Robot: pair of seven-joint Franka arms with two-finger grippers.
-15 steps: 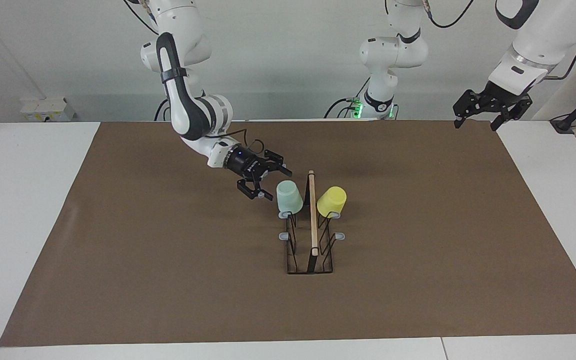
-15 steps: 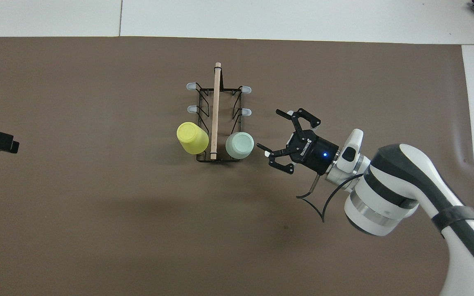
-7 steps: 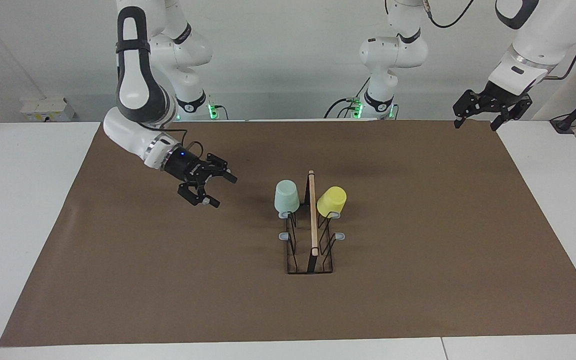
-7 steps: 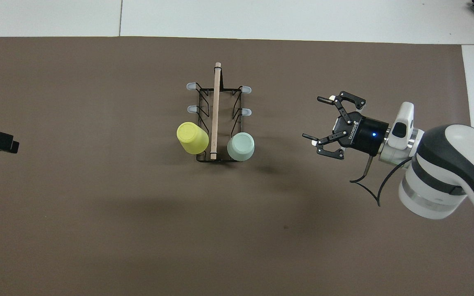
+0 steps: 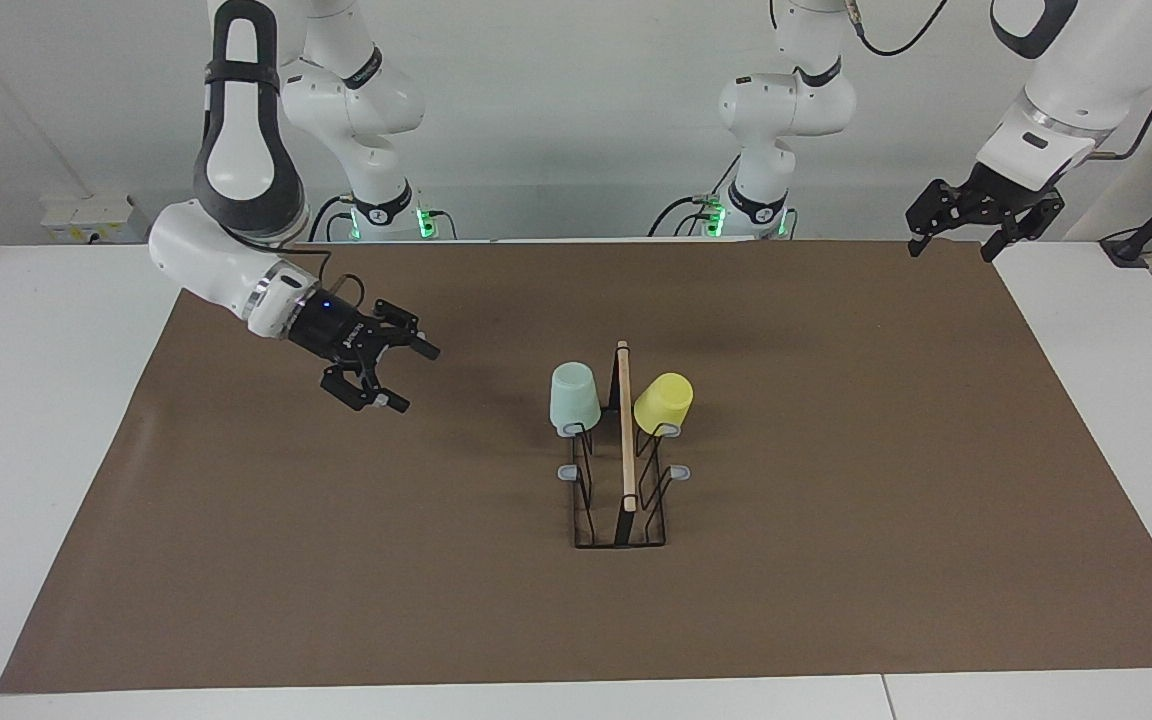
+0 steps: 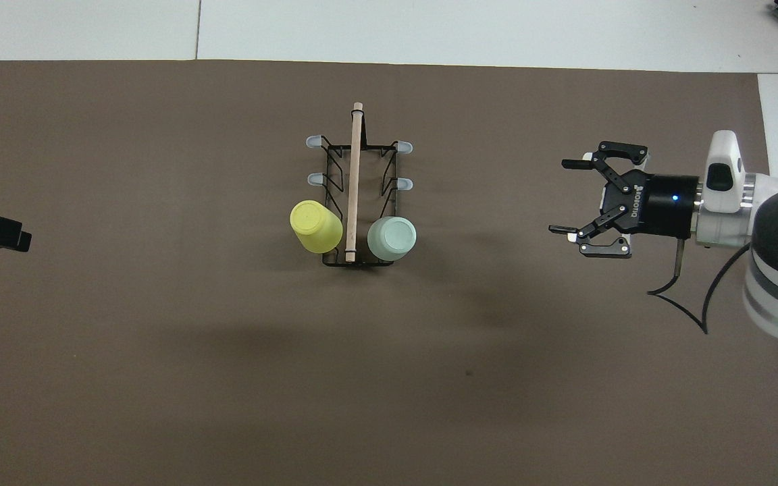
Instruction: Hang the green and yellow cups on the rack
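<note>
I am reading both cups as already hung. The green cup (image 5: pixel 574 398) is sitting upside down over a prong at the end of the rack (image 5: pixel 622 470) nearest the robots, on the side toward the right arm; the yellow cup (image 5: pixel 664 403) is sitting likewise on the matching prong toward the left arm, tilted a little outward. The wooden bar (image 6: pixel 354 182) is running between them, touching neither as far as I can tell. The four remaining grey-tipped prongs are standing bare.

I am holding the right gripper (image 5: pixel 396 373) in the air over bare mat (image 5: pixel 836 560), well apart from the rack, toward the right arm's end of the table; its fingers are spread wide and carrying nothing. The left gripper (image 5: pixel 951 243) is waiting over the middle of the mat's left edge, also wide and empty.

Judgement: the placing step looks finished and I am in the clearing-off stage. The next move calls only for parking the right arm without sweeping low across the rack.

Room: open mat lies all round the rack, and the mat's edges and the white table (image 5: pixel 26 400) are clear of the cups. The tilted yellow cup is the one thing a bump might unseat.
</note>
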